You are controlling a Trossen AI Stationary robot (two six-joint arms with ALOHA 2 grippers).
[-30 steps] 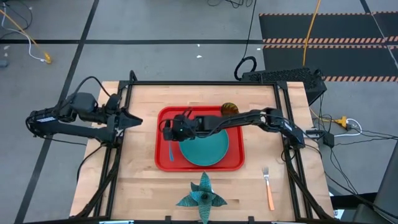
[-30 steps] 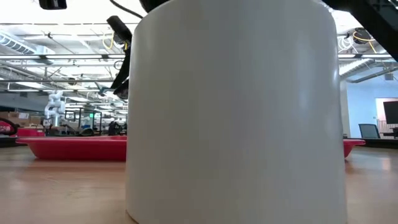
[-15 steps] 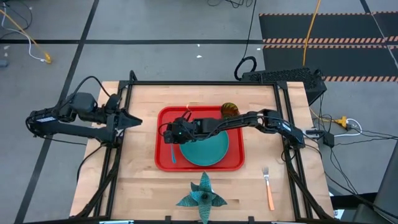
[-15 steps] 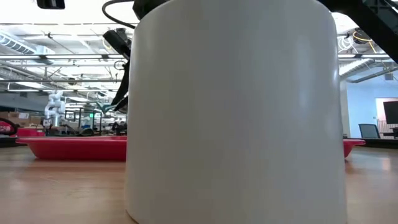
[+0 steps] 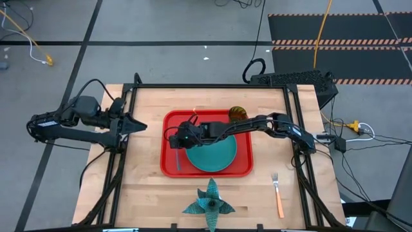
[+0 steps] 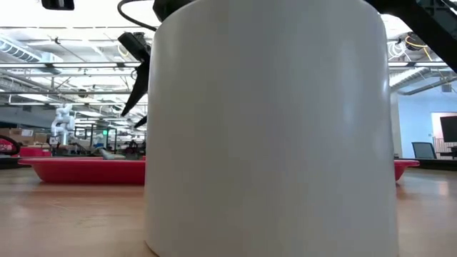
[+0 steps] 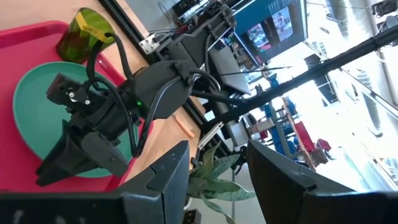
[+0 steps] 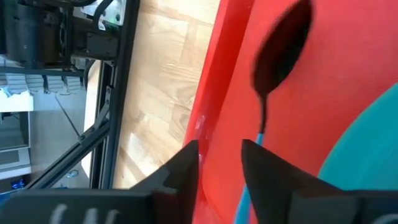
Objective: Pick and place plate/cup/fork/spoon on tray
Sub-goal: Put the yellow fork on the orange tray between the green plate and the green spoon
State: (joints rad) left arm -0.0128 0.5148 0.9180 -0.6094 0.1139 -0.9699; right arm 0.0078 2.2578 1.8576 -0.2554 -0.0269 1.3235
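The red tray point(image 5: 205, 173) lies mid-table with the teal plate point(image 5: 215, 158) on it. The amber-green cup point(image 5: 238, 113) stands at the tray's far right corner. The spoon point(image 5: 178, 161) lies flat on the tray floor left of the plate, with its dark bowl point(image 8: 281, 50) toward the tray's far rim. My right gripper point(image 8: 221, 155) hovers open above it, and the blue handle point(image 8: 247, 198) runs under the gap between its fingers. The orange-handled fork point(image 5: 277, 193) lies on the bare table at the near right. My left gripper point(image 5: 143, 125) waits open beyond the tray's left rim.
A teal spiky star-shaped object point(image 5: 208, 203) sits near the table's front edge. A wide white cylinder point(image 6: 271, 128) stands right in front of the low camera and hides most of the tray. Black frame rails point(image 5: 119, 167) run along the table's sides.
My right gripper has opened and let go of the spoon. The spoon has dropped from between the fingers and now lies on the tray floor left of the plate.
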